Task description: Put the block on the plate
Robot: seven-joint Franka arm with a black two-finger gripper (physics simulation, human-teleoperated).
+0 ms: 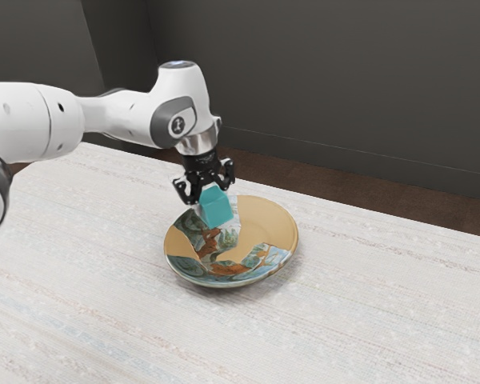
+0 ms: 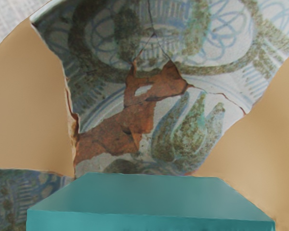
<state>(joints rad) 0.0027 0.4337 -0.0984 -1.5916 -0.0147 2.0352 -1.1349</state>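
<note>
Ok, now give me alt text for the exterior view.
A black end effector holds a teal block above a tan plate with patterned patches, on a pale table. The white robot arm reaches in from the view's left, before a dark wall.

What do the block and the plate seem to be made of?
The plate looks like glazed ceramic, perhaps restored: painted pieces with cracks and ragged edges among plain tan areas. The block could be smooth matte plastic or painted wood: even teal, no visible grain.
</note>
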